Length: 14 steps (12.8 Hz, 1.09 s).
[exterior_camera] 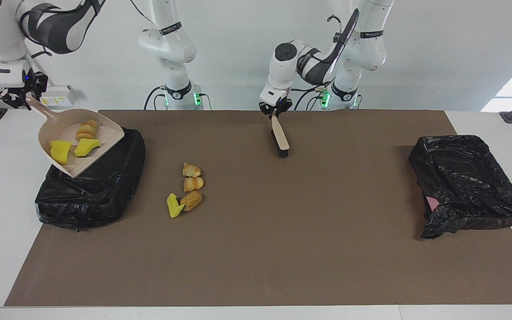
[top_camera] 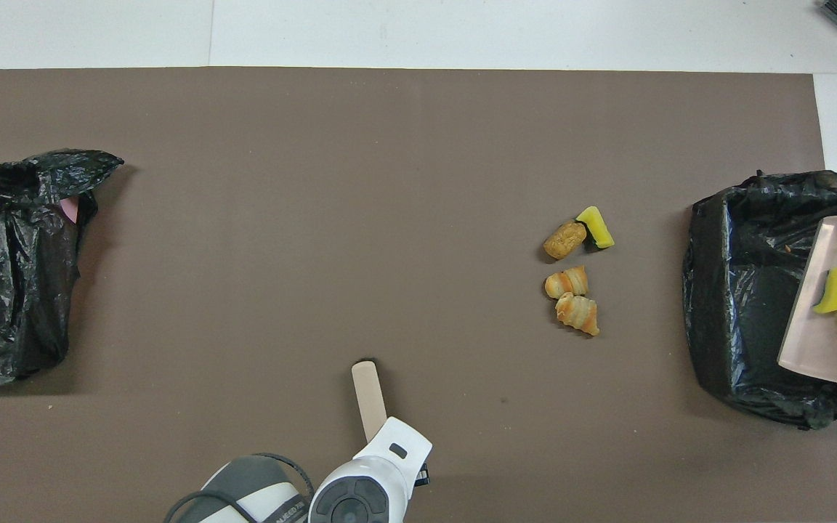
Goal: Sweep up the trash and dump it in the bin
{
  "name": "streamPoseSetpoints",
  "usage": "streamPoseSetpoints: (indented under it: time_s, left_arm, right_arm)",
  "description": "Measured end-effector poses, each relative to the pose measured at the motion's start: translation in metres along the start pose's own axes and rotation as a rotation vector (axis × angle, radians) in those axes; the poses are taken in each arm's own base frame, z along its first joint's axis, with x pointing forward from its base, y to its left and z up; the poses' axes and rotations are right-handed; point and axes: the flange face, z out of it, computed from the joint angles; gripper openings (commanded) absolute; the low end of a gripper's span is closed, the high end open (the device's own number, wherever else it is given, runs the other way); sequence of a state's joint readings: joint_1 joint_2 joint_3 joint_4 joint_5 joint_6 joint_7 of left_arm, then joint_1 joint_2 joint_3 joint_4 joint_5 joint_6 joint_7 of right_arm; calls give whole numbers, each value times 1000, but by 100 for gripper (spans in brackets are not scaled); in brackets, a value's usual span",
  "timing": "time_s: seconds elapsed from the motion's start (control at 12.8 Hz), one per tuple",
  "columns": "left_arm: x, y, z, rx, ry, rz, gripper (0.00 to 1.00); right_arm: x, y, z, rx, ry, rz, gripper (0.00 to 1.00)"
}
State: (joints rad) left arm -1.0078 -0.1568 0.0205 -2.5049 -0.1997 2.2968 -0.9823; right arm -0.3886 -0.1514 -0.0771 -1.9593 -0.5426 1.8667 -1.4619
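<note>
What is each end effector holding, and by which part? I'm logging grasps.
Right end effector: dustpan, by its handle end. Left end effector: brush, by the middle of its handle.
</note>
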Motion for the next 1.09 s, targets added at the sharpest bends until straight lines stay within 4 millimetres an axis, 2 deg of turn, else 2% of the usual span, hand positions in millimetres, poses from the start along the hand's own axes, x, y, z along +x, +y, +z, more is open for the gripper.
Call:
streamPoseSetpoints:
  time_s: [0.16, 0.23, 0.39, 0.62, 0.86, 1.09]
  left_arm:
    - [10, -2, -5, -13, 4, -26, 100]
    - [23, -6, -11, -24, 12, -52, 100]
    - [60, -19, -28, -55, 33, -130, 100]
    - [113, -40, -62, -112, 74, -235, 100]
    - [163, -71, -97, -128, 140, -220, 100]
    - [213, -118, -125, -143, 195, -139, 100]
  right_arm:
    - [19, 3, -9, -32, -113, -89, 0]
    - [32, 5, -16, -53, -166, -136, 0]
    - [48, 5, -21, -74, -222, -191, 0]
    - [65, 2, -15, -82, -328, -276, 0]
    - [84, 4, -29, -137, -451, -358, 0]
    - [106, 3, -48, -183, -535, -419, 0]
